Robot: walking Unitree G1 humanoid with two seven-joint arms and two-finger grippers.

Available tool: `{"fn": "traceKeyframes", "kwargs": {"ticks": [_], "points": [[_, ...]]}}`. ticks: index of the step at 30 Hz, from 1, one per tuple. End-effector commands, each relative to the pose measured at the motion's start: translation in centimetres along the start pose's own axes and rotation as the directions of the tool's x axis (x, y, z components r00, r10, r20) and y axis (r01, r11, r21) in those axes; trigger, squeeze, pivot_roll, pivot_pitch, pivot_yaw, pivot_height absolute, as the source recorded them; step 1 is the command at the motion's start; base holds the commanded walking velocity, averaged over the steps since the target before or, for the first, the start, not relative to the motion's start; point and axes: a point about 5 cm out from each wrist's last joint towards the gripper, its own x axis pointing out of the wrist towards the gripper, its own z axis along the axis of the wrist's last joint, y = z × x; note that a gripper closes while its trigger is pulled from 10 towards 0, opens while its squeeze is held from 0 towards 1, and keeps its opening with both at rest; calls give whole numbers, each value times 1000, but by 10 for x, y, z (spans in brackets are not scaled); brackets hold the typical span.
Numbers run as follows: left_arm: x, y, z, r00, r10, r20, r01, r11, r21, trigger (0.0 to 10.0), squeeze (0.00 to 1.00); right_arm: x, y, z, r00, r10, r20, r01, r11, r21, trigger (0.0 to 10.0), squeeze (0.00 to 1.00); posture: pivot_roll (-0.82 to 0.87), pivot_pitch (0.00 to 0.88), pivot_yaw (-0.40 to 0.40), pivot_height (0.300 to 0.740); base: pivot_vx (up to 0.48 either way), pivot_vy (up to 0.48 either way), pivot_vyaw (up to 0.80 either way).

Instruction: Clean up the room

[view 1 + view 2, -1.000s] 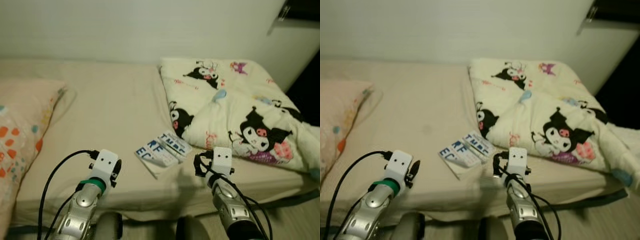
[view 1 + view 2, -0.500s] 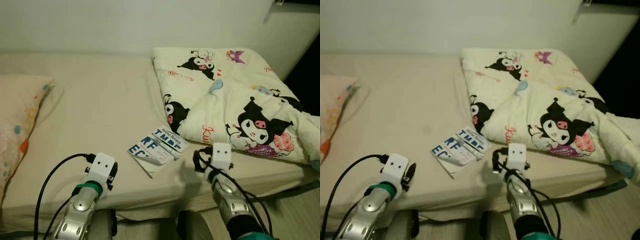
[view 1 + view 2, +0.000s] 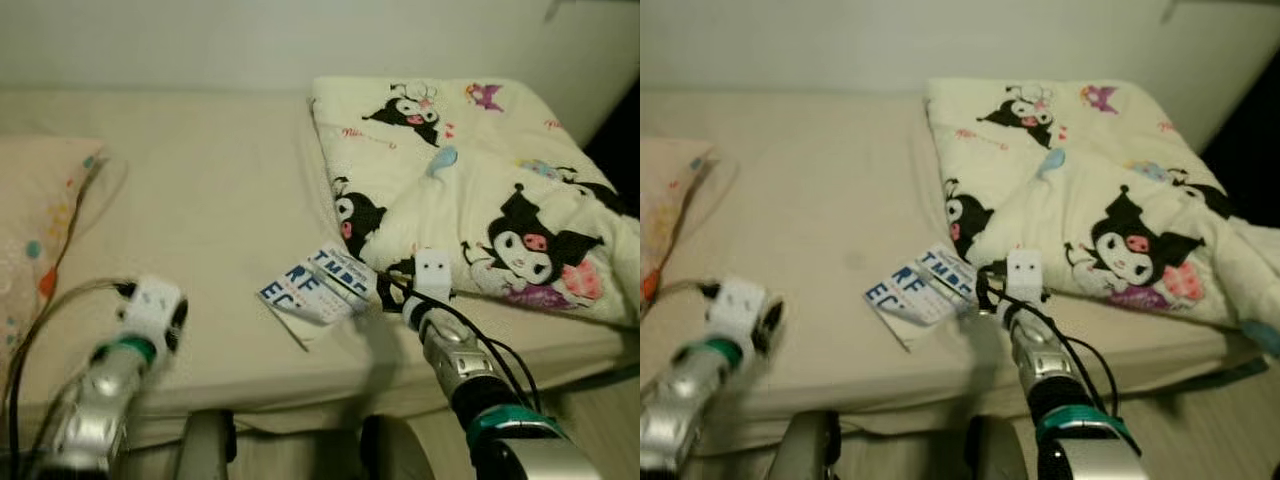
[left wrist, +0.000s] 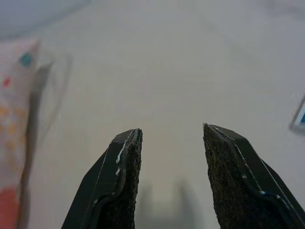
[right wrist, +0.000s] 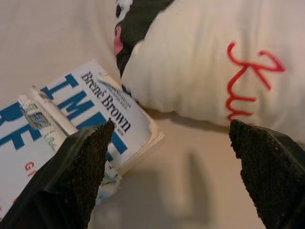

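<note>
Far left: pillow (image 3: 40, 230) with coloured dots, lying on the bed (image 3: 210, 230).

Next, left end effector (image 4: 171, 183), blurred in the head views and higher and further left than half a second ago; fingers spread, over bare sheet, holding nothing. Likely pulling aside, out of the way.

Centre: book (image 3: 320, 288), flat near the bed's front edge, its far corner touching the blanket's (image 3: 480, 190) fold. White cover, large blue letters, author's name in dark print; a small slim white object resting across the cover, too small to identify. Pages at one corner slightly fanned, so a soft paperback, probably prone to bending if pinched at a single edge.

Right of it: right end effector (image 5: 167, 162), now slightly closer to the book than a second ago, when it was already right beside it. Fingers spread wide, one tip over the cover's corner, the other over the blanket fold; nothing gripped yet. Reads as the approach to picking the book up, first step of tidying the bed.

Far right: cartoon-print blanket, loosely bunched, not yet folded.
</note>
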Motion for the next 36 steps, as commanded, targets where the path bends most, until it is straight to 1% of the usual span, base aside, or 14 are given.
{"fn": "traceKeyframes", "kwargs": {"ticks": [1, 3, 8, 10, 11, 13, 17, 20, 21, 25, 28, 32, 33, 36], "points": [[-2, -6, -14, 997, -38, -63, 37, 999, -14, 10000, 0, -1, -2, -7, 1000, -2, -29, 2, 1000, 3, 10000, 1000, 188, 148, -11, 597, 0, 0, 0], [8, 2, 5, 999, -40, -23, 40, 999, -7, 10000, 0, 0, 3, -5, 999, 21, -32, -21, 1000, 2, 10000, 1000, 227, 176, -34, 597, 0, 0, 0], [14, 11, 20, 999, -31, 13, 31, 999, -11, 10000, 0, 2, 9, -4, 999, 36, -30, -36, 999, 10, 10000, 1000, 246, 196, -39, 597, 0, 0, 0], [15, 20, 29, 999, -25, 28, 25, 1000, -6, 10000, 0, 3, 19, -1, 997, 73, -13, -73, 997, 30, 10000, 1000, 257, 193, -37, 597, 0, 0, 0], [14, 22, 29, 999, -38, 24, 38, 999, 1, 10000, 0, 4, 27, 3, 995, 100, 4, -100, 994, 50, 10000, 1000, 271, 222, -33, 597, 0, 0, 0], [14, 22, 29, 999, -38, 24, 38, 999, 1, 10000, 0, 4, 27, 3, 995, 100, 4, -100, 994, 50, 10000, 1000, 271, 222, -33, 597, 0, 0, 0], [4, 22, 27, 998, -57, 18, 57, 998, 16, 10000, 0, 5, 42, 9, 988, 151, 37, -153, 987, 53, 10000, 1000, 290, 249, -15, 597, 0, 0, 0], [-4, 19, 26, 997, -78, 21, 78, 997, 26, 10000, 0, 5, 48, 10, 982, 183, 50, -183, 983, -11, 10000, 1000, 318, 260, 7, 597, 0, 0, 0], [-11, 15, 22, 994, -110, 7, 110, 994, 22, 10000, 0, 5, 52, 12, 976, 209, 60, -201, 972, -118, 10000, 1000, 324, 270, 12, 597, 0, 0, 0], [-14, 15, 21, 993, -120, 3, 120, 993, 23, 10000, 0, 4, 53, 13, 975, 213, 64, -200, 966, -163, 10000, 1000, 333, 278, 17, 597, 0, 0, 0], [-22, 14, 20, 990, -140, -3, 141, 990, 29, 10000, 0, 5, 49, 15, 982, 176, 73, -146, 940, -308, 10000, 1000, 350, 285, 18, 597, 0, 0, 0], [-24, 14, 20, 990, -144, -5, 144, 989, 30, 10000, 0, 6, 47, 18, 985, 152, 82, -113, 928, -354, 10000, 1000, 353, 286, 18, 597, 0, 0, 0], [-26, 15, 20, 989, -147, -9, 148, 989, 30, 10000, 0, 7, 45, 20, 986, 138, 90, -94, 921, -379, 10000, 580, 355, 288, 19, 597, 0, 0, 0], [-26, 15, 20, 989, -147, -9, 148, 989, 30, 10000, 0, 7, 45, 20, 986, 138, 90, -94, 921, -379, 10000, 580, 355, 288, 19, 597, 0, 0, 0]]}}
